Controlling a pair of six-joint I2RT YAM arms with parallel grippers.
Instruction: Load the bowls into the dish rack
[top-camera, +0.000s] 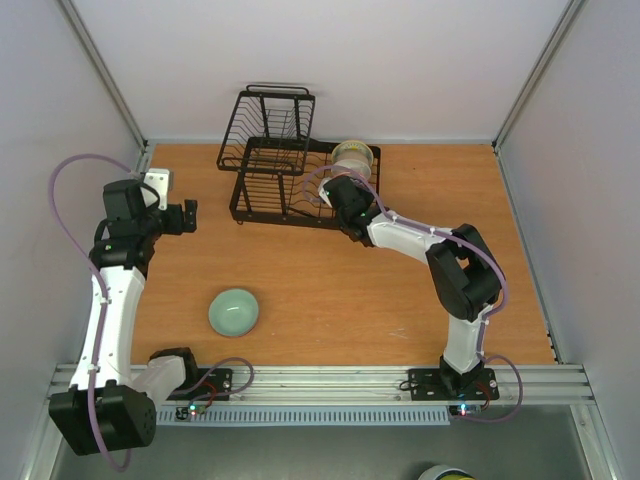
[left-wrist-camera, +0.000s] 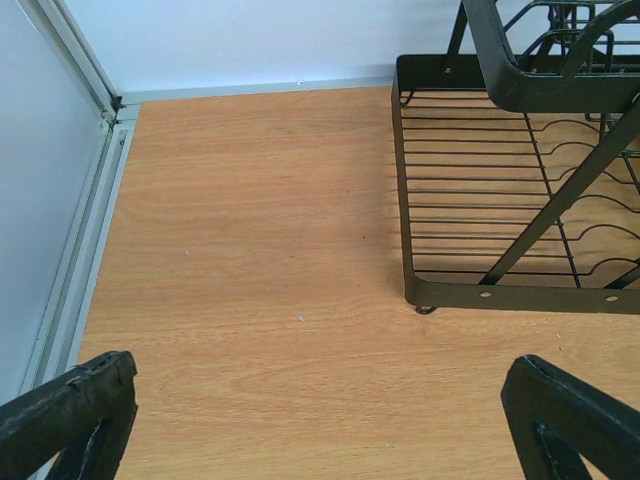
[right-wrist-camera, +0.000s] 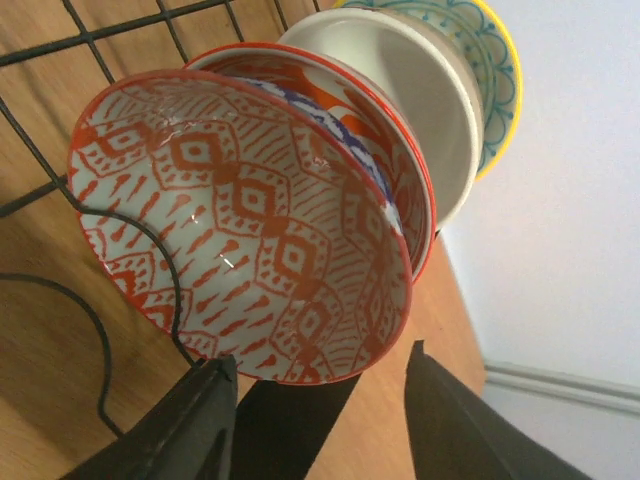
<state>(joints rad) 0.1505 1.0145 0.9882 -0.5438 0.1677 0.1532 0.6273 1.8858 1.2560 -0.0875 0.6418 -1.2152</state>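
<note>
Right gripper (right-wrist-camera: 318, 372) is in the dish rack (left-wrist-camera: 520, 296), at its 3 o'clock end. Fingers stand apart, either side of the lower rim of the red-and-white patterned bowl (right-wrist-camera: 240, 230); I see no pinch on it. My read: that bowl is seated and the load-in is done bar backing out.

Four bowls stand on edge there, nested face to back. Behind the red-and-white one is a red-rimmed patterned bowl (right-wrist-camera: 360, 120), only a sliver of orange and blue showing. Next comes the cream bowl (right-wrist-camera: 420, 90), and last one with teal scallops and a yellow edge. A tine wire (right-wrist-camera: 150, 245) crosses the front bowl's face, which I take to be what keeps the row upright. On edge makes sense: the slots hold them and they drain.

The mint green bowl (top-camera: 234, 311) sits mouth-up on the bench (left-wrist-camera: 250, 250), around 7 o'clock from bench centre, well apart from the rack. Plain glaze, no pattern. It's the one left.

Left gripper (left-wrist-camera: 322, 365) is wide apart, holding nothing, parked at 9 o'clock of the rack, presumably to stay out of the right arm's way.
</note>
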